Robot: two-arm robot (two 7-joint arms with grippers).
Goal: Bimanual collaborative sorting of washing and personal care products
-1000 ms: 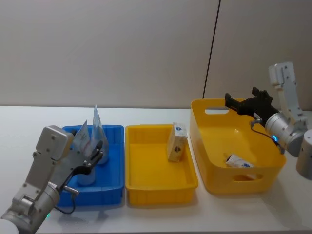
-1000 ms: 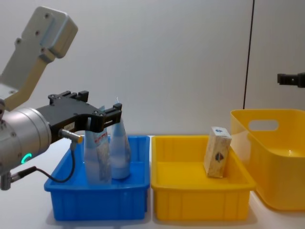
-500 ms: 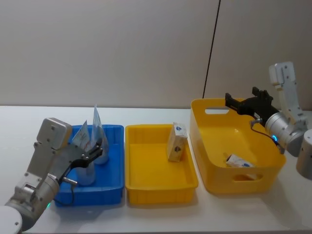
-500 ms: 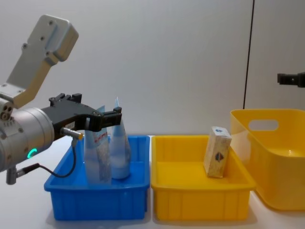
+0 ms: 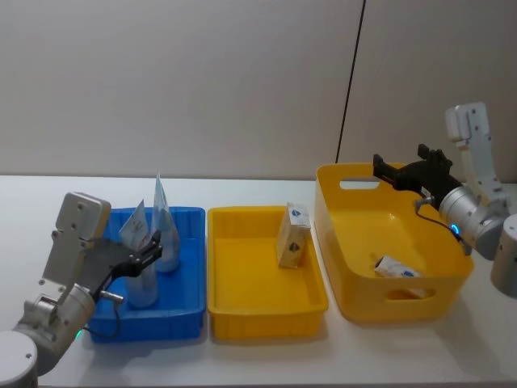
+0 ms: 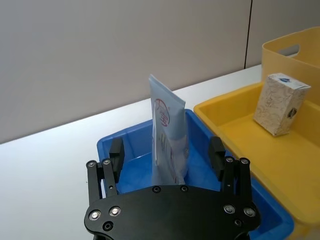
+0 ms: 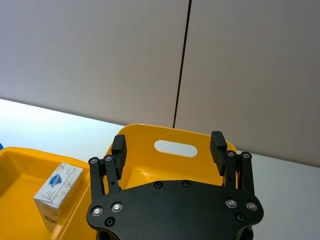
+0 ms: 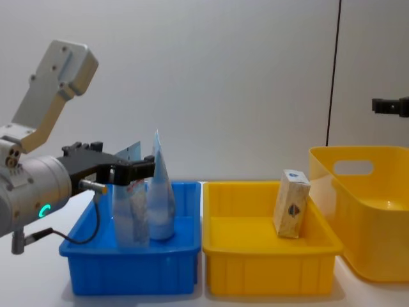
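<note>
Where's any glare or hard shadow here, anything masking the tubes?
Head view: flat, even light; faint shadows on the table under the blue bin. Chest view: pale sheen on the deep yellow bin's inner wall; left gripper dark against the tubes. Left wrist view: no glare on the labelled tube. Right wrist view: right gripper above that bin, evenly lit.

You've got one red-labelled tube (image 8: 130, 220) plus one plain tube (image 8: 160, 204), so two left of the shallow yellow tray (image 5: 254, 279), one tan box (image 5: 292, 236) inside it, one small pale pack (image 5: 396, 267) to its right, plus one blue bin (image 5: 191, 279) and one deep yellow bin (image 5: 359, 230).
</note>
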